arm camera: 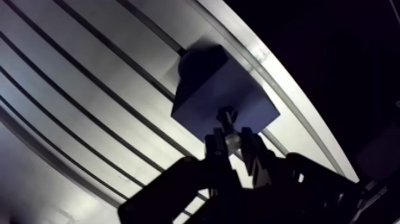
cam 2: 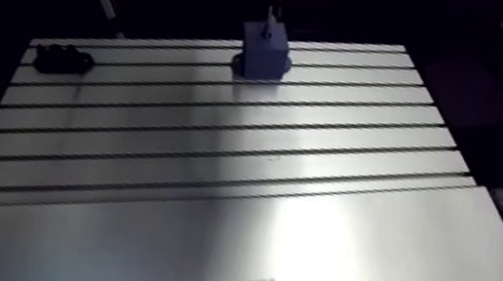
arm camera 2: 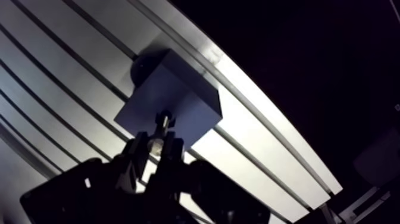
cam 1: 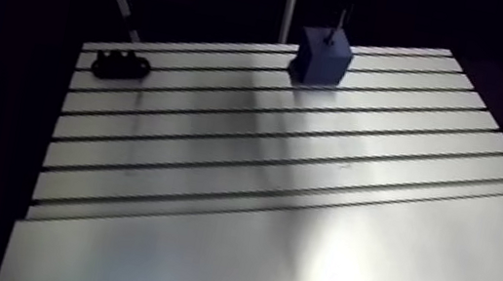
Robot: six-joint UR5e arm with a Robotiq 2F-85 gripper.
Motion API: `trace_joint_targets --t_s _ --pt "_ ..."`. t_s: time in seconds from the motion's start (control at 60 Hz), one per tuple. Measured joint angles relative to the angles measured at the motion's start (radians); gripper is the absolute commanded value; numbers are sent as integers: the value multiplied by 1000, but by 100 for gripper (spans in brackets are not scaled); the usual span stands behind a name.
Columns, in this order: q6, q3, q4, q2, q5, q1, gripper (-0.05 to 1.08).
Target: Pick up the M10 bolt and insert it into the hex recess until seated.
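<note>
**Bolt held over the block, head at its top face**

The end effector (arm camera: 233,142) is clamped on the slim dark metal bolt (arm camera: 228,121). The bolt's glinting shank sits between the fingers (arm camera: 214,148) and its head points straight ahead along the tool's own line. Directly ahead lies the matte dark-blue cuboid block (arm camera: 205,95), which stands at the far edge of the ribbed, slotted aluminium surface (cam 1: 262,159). The bolt head meets or nearly meets the block's flat top. The hex recess cannot be made out, so alignment is a judgement: a push along the axis looks next. A small black fixture (cam 1: 121,63) lies well apart.
</note>
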Motion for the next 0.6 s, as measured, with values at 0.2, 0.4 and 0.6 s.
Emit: trace_joint_targets --t_s 0.2,0.4,0.6 --pt "-1 -1 -1 0 0 -1 100" --pt "-1 0 -1 0 0 -1 100" --pt "-1 0 -2 0 0 0 100"
